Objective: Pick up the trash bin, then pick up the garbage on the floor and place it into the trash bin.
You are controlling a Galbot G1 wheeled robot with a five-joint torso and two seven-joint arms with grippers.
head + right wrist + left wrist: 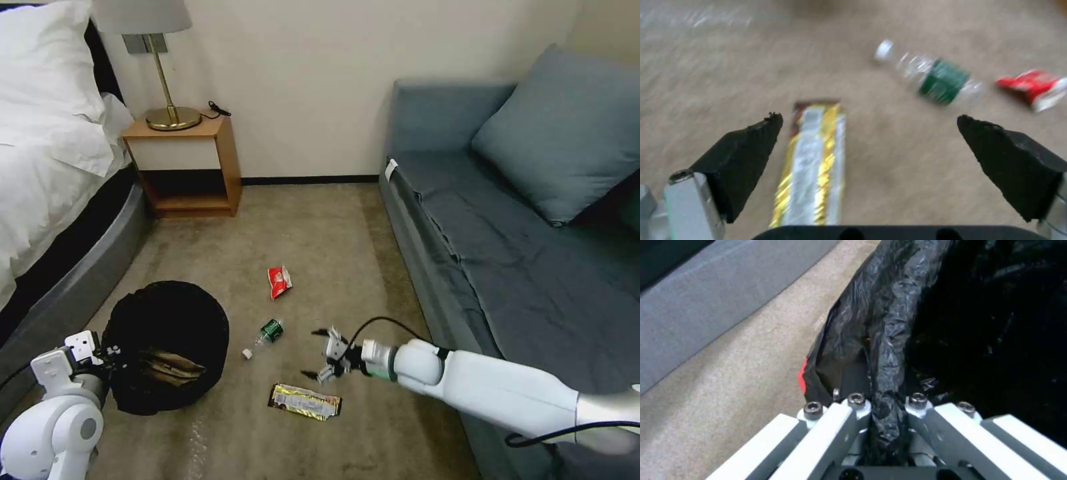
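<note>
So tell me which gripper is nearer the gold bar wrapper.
Right. The right gripper hovers open just above the gold bar wrapper. The left gripper is across the trash bin, jaws shut on its bag-lined rim.

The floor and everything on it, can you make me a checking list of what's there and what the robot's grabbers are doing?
Surface: beige carpet, no spill seen.
Job's things: trash bin with black bag, brown paper inside; red snack packet, mini bottle and gold bar wrapper lie on the carpet.
Clutter: nothing seen.
Grippers: left gripper shut on the bin's bag rim; right gripper open, above the carpet near the wrapper.
Cables: black cable on the right arm; lamp cord on the nightstand.
Surroundings: bed left, grey sofa right, lamp.
</note>
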